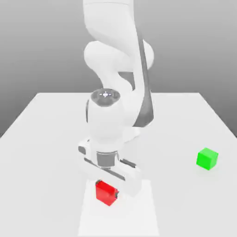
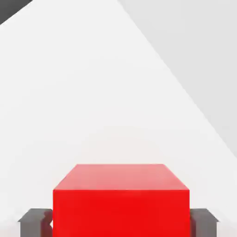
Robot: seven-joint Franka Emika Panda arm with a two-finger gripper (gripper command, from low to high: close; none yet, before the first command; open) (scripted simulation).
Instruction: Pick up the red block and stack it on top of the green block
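The red block (image 1: pixel 105 192) sits low over the white table near its front edge, under the arm's hand. My gripper (image 1: pixel 107 190) is shut on the red block; in the hand view the grey fingertips (image 2: pixel 34 221) press against both sides of the red block (image 2: pixel 121 201). The green block (image 1: pixel 207 159) rests on the table towards the exterior view's right, well apart from the hand.
The white table (image 1: pixel 51 139) spreads around both blocks. The arm's bulky white links (image 1: pixel 118 69) rise behind the hand at the middle of the table. A paler patch of the table (image 1: pixel 139 217) lies under the hand.
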